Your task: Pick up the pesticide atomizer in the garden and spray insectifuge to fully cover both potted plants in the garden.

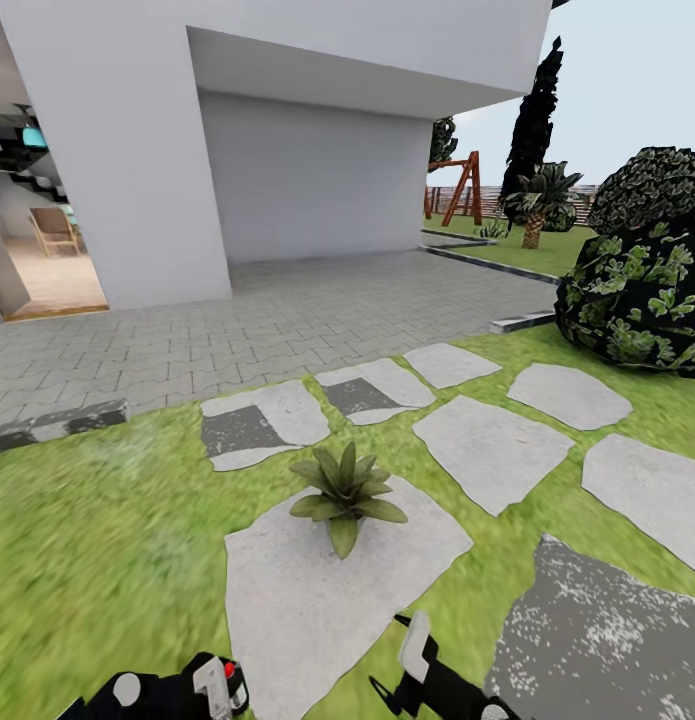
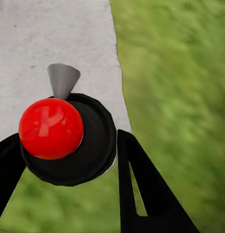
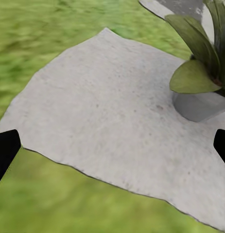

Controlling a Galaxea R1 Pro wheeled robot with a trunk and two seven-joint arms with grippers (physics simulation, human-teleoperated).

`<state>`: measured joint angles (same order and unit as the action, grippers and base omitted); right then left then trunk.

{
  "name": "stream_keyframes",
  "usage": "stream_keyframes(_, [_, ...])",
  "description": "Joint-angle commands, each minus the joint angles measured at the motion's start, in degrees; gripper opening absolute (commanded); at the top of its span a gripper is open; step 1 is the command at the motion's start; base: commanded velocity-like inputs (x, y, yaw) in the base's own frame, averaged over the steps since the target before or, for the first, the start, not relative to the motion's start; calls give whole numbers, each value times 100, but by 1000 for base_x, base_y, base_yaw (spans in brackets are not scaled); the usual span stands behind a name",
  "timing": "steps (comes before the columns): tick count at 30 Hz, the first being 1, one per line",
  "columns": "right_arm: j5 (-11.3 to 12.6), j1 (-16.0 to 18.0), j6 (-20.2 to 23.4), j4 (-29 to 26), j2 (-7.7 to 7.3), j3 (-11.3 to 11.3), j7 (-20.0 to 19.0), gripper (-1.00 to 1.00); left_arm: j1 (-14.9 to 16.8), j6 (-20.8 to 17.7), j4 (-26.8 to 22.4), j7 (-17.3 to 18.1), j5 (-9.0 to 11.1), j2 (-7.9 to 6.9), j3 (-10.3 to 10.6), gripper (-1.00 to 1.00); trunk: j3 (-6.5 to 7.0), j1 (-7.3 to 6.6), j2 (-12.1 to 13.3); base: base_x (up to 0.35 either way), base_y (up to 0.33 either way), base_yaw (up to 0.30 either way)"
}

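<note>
Atomizer (image 2: 63,138) gripped in left pincer (image 2: 68,184) | right pincer (image 3: 112,150) wide, empty | right wrist: plant's pot (image 3: 197,104)

Potted plant (image 1: 345,492) on stepping stone (image 1: 317,590) in lawn (image 1: 97,540); shrub (image 1: 642,300) far right

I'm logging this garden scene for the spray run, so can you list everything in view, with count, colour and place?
Potted plant: one, olive-green leaves, grey pot, on the nearest stepping stone.
Stepping stones: several, pale grey, across the lawn.
Lawn: green, foreground.
Paving: grey, before the house.
House wall: white, behind.
Shrubs: two, dark green, right.
Palm: one, far right.
Swing frame: reddish-brown, far back.
Atomizer: one, black with red top and grey nozzle, between the left gripper's fingers.
Left gripper: black, closed on it.
Right gripper: black and white, open, empty.
</note>
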<state>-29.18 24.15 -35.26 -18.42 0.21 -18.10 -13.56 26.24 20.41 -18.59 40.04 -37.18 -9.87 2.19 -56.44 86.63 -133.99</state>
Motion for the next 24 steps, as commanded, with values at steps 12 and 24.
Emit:
stream_keyframes(12, [-14,11,700,-1377,21,24,-2197,100,327,13,-497,321,-792,214,844,-100,-5,-1,-2,0,0,0])
stream_keyframes(24, [14,11,819,-1653,26,24,-2664,-100,555,4,-500,859,-834,396,951,-100,-5,-1,-2,0,0,0])
